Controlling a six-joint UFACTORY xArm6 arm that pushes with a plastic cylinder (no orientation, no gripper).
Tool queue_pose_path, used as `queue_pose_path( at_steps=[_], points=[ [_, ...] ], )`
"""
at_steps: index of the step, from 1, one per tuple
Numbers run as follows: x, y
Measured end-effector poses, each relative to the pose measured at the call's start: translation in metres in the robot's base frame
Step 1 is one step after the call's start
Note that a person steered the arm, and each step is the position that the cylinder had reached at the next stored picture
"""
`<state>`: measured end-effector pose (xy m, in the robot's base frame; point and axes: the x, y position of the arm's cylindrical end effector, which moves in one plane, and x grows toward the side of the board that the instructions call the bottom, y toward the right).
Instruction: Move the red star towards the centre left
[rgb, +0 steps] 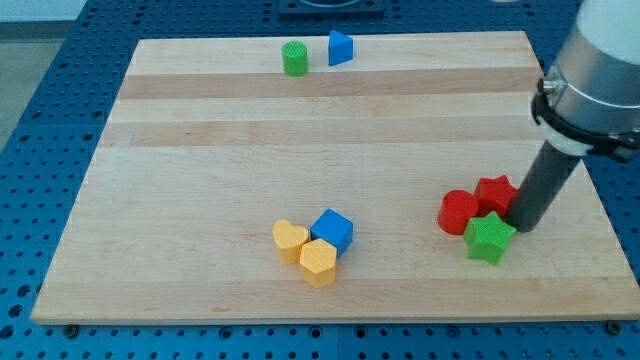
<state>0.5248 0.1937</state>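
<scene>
The red star (495, 192) lies at the view's lower right on the wooden board (200, 200). A red cylinder (459, 212) touches its left side and a green star (489, 237) sits just below it. My tip (522, 226) stands against the red star's right side and right beside the green star's upper right. The dark rod rises from there to the grey arm at the view's top right.
A yellow heart (290, 240), a yellow hexagon (318, 262) and a blue cube (332, 230) cluster at the bottom centre. A green cylinder (294, 58) and a blue triangle (340, 47) sit at the top centre.
</scene>
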Motion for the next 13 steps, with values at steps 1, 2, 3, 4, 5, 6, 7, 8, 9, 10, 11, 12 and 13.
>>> queue_pose_path(
  at_steps=[1,2,3,4,5,6,7,8,9,10,11,12,13],
  points=[
    [-0.013,-0.017],
    [-0.032,-0.035],
    [-0.049,-0.057],
    [-0.065,-0.078],
    [-0.08,-0.092],
    [-0.099,-0.105],
    [-0.111,-0.108],
    [-0.113,-0.104],
    [-0.122,-0.096],
    [-0.139,-0.085],
    [-0.159,-0.075],
    [-0.182,-0.068],
    [-0.205,-0.067]
  ],
)
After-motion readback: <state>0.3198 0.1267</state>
